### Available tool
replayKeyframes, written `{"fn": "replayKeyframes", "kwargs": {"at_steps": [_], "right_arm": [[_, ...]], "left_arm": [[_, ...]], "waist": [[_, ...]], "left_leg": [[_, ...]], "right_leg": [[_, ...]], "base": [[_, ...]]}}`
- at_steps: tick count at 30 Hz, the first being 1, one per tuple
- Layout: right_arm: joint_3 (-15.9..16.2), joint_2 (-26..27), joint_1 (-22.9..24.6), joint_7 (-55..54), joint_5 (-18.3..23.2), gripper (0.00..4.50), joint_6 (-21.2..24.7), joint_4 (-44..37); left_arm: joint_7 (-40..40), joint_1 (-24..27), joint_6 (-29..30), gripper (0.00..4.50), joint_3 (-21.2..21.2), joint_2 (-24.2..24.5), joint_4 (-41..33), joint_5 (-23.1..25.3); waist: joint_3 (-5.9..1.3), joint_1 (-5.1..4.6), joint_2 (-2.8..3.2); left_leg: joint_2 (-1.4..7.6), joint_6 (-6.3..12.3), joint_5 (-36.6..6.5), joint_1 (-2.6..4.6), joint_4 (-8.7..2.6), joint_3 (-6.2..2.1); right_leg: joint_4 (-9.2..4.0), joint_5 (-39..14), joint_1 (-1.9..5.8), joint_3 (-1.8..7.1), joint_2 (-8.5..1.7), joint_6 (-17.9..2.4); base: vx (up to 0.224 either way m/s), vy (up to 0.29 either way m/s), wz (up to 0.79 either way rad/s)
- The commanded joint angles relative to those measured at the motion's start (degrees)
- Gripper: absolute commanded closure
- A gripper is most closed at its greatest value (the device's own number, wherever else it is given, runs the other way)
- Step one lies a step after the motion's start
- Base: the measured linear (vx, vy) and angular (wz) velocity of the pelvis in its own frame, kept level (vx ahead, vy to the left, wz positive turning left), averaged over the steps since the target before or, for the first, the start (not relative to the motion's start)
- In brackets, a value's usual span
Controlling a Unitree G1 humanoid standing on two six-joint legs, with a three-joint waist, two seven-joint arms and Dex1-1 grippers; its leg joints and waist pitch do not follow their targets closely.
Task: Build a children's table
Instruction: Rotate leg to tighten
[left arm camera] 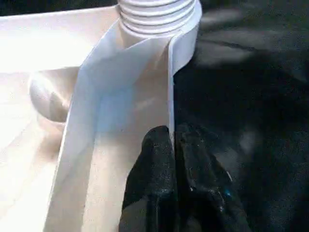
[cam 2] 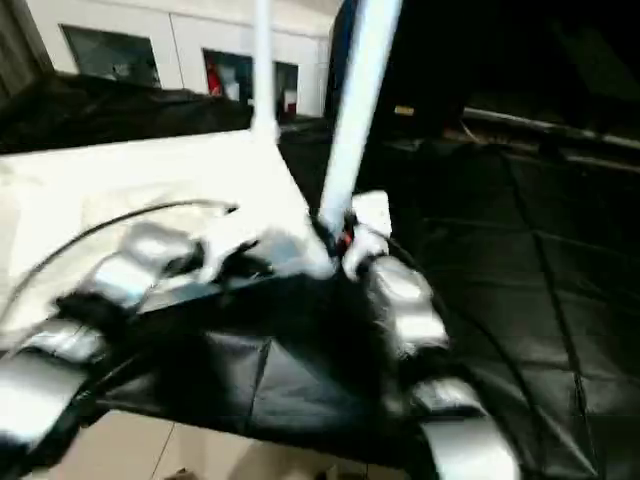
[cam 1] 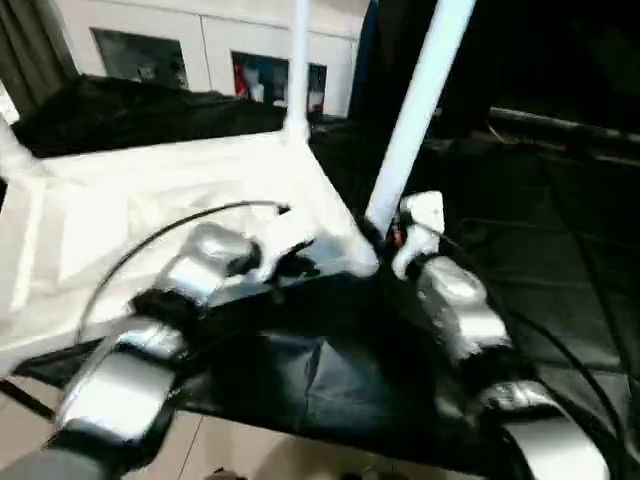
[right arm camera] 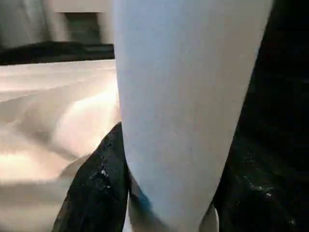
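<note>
The children's table top (cam 1: 120, 210) lies upside down on black cloth, white and ribbed. A white leg (cam 1: 415, 110) stands in its near right corner socket, leaning a little. My right gripper (cam 1: 385, 240) is closed around this leg just above its base, with a black finger (right arm camera: 99, 179) on either side of it. My left gripper (left arm camera: 173, 140) is shut on the thin rim (left arm camera: 170, 96) of the top beside the threaded socket (left arm camera: 157, 14). Another leg (cam 1: 298, 70) stands at the far corner, and a third (cam 1: 12, 155) at the left edge.
Black cloth (cam 1: 540, 230) covers the work surface to the right and front. A white cabinet (cam 1: 200, 50) with glass doors stands behind. A dark cable (cam 1: 150, 240) arcs over the top near my left forearm. Pale floor (cam 1: 250, 450) shows below the cloth's front edge.
</note>
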Motion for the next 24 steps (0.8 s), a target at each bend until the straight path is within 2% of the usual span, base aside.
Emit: {"fn": "replayKeyframes", "kwargs": {"at_steps": [1,3,4,7,8,10,15,19,24], "right_arm": [[-1.7,1.4,2.1,-7.0,-0.2,2.62,4.4,8.0],[-3.0,2.8,0.9,-10.7,-0.1,2.62,4.2,9.6],[-3.2,3.1,0.6,-11.6,-0.3,2.62,4.2,9.8],[-3.0,4.2,-0.8,-12.7,-1.1,2.62,4.1,11.3],[-3.0,4.2,-0.8,-12.7,-1.1,2.62,4.1,11.3],[-2.4,4.4,-1.3,-12.3,-1.7,2.62,4.0,11.9],[-3.4,4.4,-1.9,-13.2,-2.0,2.62,3.5,13.4],[-3.6,4.4,-2.2,-13.0,-2.2,2.62,3.1,13.6],[-1.2,3.4,-2.8,-10.9,-4.8,2.62,2.6,13.9]], "left_arm": [[6.2,-2.9,1.5,4.5,1.3,-2.0,0.8,0.4],[9.5,-3.9,3.0,4.5,1.5,-4.1,2.6,0.7],[10.3,-4.1,3.3,4.5,1.5,-4.7,3.1,0.8],[12.4,-5.1,3.3,4.5,1.1,-6.6,5.1,1.5],[12.4,-5.1,3.3,4.5,1.1,-6.6,5.1,1.5],[12.0,-5.4,2.8,4.5,0.9,-7.1,5.4,1.6],[12.6,-5.9,2.6,4.5,1.0,-6.9,6.5,1.6],[12.3,-6.1,2.2,4.5,1.2,-6.7,7.1,1.8],[11.9,-6.2,1.9,4.5,1.4,-6.3,7.1,1.8]], "waist": [[-2.85,0.32,1.18],[-3.09,0.58,1.22],[-3.14,0.61,1.13],[-3.33,1.11,1.48],[-3.33,1.02,1.34],[-3.19,1.13,1.34],[-2.93,1.11,1.37],[-2.93,1.1,1.33],[-2.86,1.04,1.26]], "left_leg": [[1.76,-1.21,-14.6,0.15,-4.84,-0.51],[1.79,-0.77,-13.4,0.27,-4.72,-0.36],[1.73,-0.62,-12.5,0.1,-4.65,-0.32],[1.72,0.24,-9.7,-0.03,-4.58,-0.32],[1.64,0.42,-9.5,-0.17,-4.55,-0.26],[1.71,0.61,-10.3,-0.08,-4.66,-0.26],[1.8,0.09,-14.4,0.17,-4.98,-0.39],[1.8,0.04,-14.5,0.09,-5.04,-0.41],[1.85,0.06,-14.8,0.05,-5.11,-0.45]], "right_leg": [[-5.15,-17.6,2.09,2.8,-4.58,-10.8],[-4.81,-13.4,2.15,2.79,-4.43,-11.4],[-4.61,-11.7,2.27,2.83,-4.37,-11.6],[-3.98,-4.8,2.79,2.67,-4.33,-12.8],[-3.94,-4.1,2.89,2.66,-4.23,-12.8],[-4.12,-4.9,2.89,2.61,-4.32,-13.0],[-4.85,-12.0,2.59,2.7,-4.48,-11.8],[-4.92,-12.4,2.53,2.74,-4.46,-11.4],[-5.0,-13.1,2.48,2.73,-4.52,-11.4]], "base": [[0.0,0.0,0.0],[0.0,0.0,0.0],[0.0,0.0,0.0],[0.0,0.0,0.0],[0.0,0.0,0.0],[0.0,0.0,0.0],[0.0,0.0,0.0],[0.0,0.0,0.0],[0.0,0.0,0.0]]}}
